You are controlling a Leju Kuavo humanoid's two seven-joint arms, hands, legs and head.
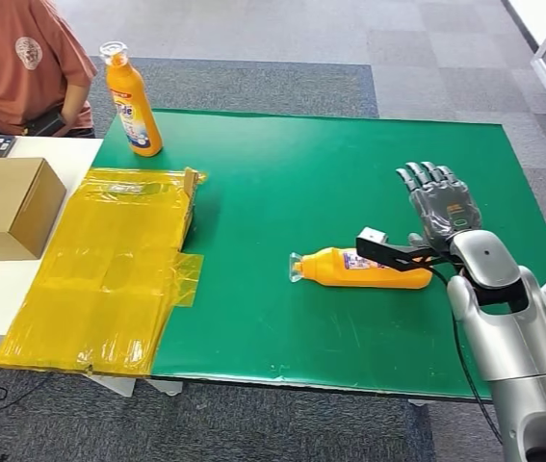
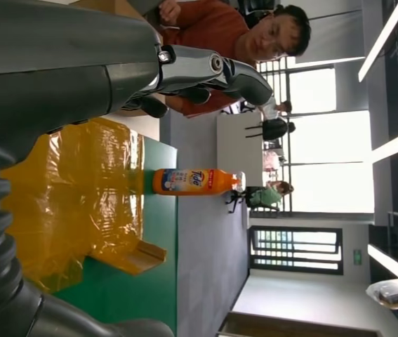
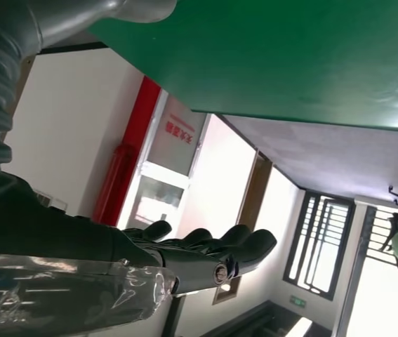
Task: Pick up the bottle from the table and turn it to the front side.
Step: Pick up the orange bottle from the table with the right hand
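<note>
Bottle lying flat, right robot hand spread beside it

Right robot hand hangs over the green bench with its fingers straight and apart, holding nothing. It sits just past the base end of the lying orange detergent bottle, which rests on its side near the middle of the bench, its clear cap pointing left. Whether the hand touches the bottle cannot be told; the wrist camera bracket crosses the bottle's right end in the head view.

A second orange Tide bottle stands upright at the far left corner of the bench, beside crumpled yellow plastic sheeting and a cardboard box on the white table to the left. A person in an orange shirt sits at the far left.

From the right wrist, the fingers show extended side by side, with bare green surface alongside. The left wrist view shows the left robot hand, fingers loosely out and gripping nothing, plus the upright bottle's label, which the head view shows less clearly.
</note>
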